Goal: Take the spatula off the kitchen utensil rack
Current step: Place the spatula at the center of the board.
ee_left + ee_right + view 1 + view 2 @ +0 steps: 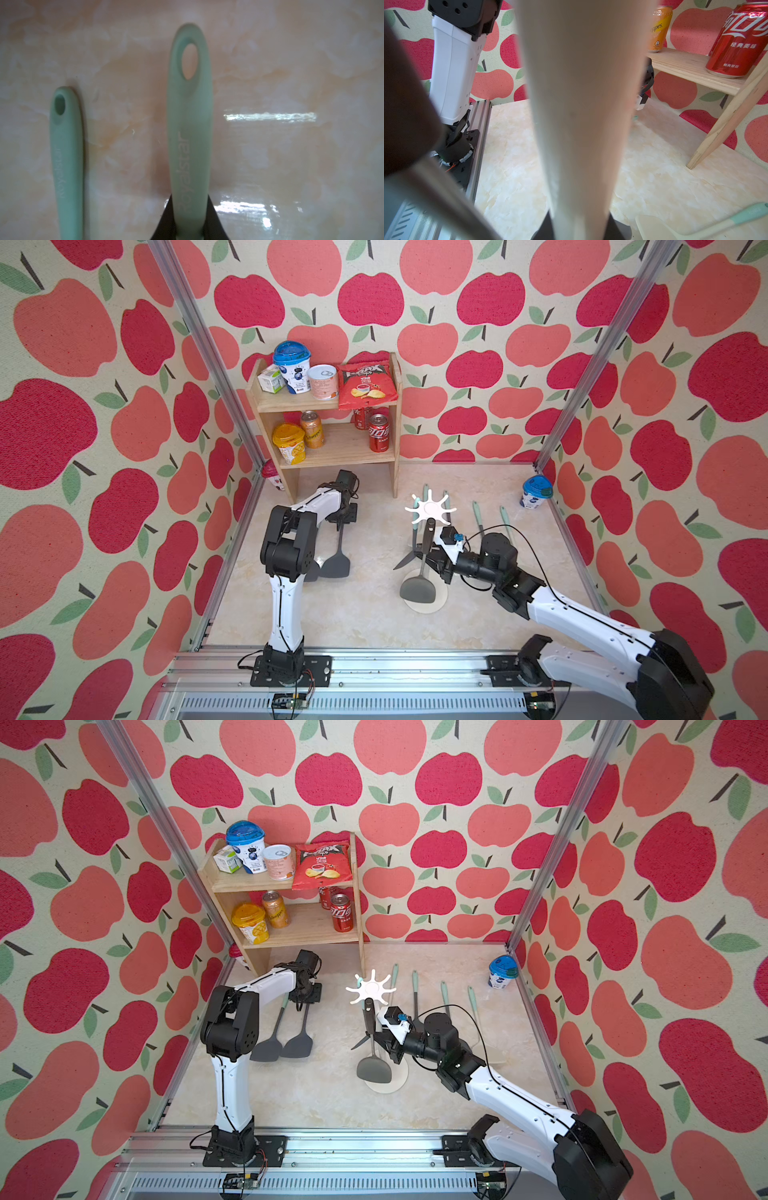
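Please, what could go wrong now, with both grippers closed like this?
1. The right gripper clamps the thin pole of the kitchen utensil rack. Any sideways pull could tip it, and the dark spatula hanging there may swing or fall.
2. The left gripper holds a mint-handled spatula close beside a lying spatula. Setting it down could knock that one.

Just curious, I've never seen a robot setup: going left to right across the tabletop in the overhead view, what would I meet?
Loose dark spatula, spatula in the left claw, white kitchen utensil rack, loose mint-handled utensils, blue-lidded cup.
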Motion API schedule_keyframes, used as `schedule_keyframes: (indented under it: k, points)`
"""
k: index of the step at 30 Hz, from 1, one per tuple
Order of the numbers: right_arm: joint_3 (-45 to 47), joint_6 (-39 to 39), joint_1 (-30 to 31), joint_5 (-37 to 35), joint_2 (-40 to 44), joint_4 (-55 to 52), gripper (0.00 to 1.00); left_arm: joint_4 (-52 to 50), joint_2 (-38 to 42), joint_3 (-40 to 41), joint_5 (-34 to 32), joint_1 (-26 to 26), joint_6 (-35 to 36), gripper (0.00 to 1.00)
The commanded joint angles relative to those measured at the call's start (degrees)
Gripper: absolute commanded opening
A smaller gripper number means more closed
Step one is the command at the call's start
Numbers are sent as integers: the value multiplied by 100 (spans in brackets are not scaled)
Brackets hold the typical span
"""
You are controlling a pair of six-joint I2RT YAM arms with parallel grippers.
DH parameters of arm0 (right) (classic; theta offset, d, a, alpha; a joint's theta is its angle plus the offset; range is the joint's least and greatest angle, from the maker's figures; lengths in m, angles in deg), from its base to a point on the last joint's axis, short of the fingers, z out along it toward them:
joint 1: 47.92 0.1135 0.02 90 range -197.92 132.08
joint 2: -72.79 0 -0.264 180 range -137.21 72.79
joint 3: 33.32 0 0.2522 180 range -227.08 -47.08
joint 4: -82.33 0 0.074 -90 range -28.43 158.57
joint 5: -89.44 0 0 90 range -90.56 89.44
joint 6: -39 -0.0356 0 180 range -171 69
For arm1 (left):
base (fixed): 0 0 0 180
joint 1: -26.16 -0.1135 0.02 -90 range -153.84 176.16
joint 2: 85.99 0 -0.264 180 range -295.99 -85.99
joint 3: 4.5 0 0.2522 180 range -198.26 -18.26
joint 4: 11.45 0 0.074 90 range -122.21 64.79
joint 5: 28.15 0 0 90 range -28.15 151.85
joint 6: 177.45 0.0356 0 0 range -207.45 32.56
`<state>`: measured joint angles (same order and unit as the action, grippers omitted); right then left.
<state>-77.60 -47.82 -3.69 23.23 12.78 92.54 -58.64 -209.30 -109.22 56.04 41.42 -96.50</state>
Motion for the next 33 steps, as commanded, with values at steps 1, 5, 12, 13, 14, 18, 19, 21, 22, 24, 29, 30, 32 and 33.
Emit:
schedule_keyframes:
  k: [1,5,12,13,14,18,19,21,22,24,29,30,32,33]
  points:
    - [82,181,-81,-484,-108,-709,0,-103,-255,-115,-36,-12,89,10]
    - [82,185,-81,-488,-109,-709,0,-128,-269,-115,18,-13,87,20]
    - [73,178,-81,-463,-126,-700,0,-108,-192,-40,129,-15,127,30]
    - [73,167,-81,-455,-125,-700,0,-24,-109,31,161,-23,141,30]
    - [73,170,-89,-446,-117,-700,0,159,52,208,211,-17,150,30]
    - [99,166,-90,-396,-99,-670,0,972,908,1026,677,-21,158,33]
    - [106,157,-98,-382,-106,-652,0,1225,1198,1276,832,-32,159,34]
    - [99,149,-107,-384,-133,-648,0,1707,1757,1772,1129,-33,168,36]
    - [99,148,-107,-393,-143,-648,0,1946,2042,2028,1266,-33,168,37]
    - [99,144,-111,-393,-156,-643,0,2317,2537,2435,1466,-33,135,39]
    - [107,103,-125,-419,-156,-599,0,2912,3595,3216,1864,-40,36,41]
    - [108,91,-125,-422,-163,-587,0,3007,3776,3325,1931,-36,27,41]
    - [100,72,-125,-436,-178,-569,0,3214,4181,3577,2025,-19,-6,41]
    - [99,65,-125,-440,-186,-568,0,3309,4379,3698,2064,-21,-16,42]
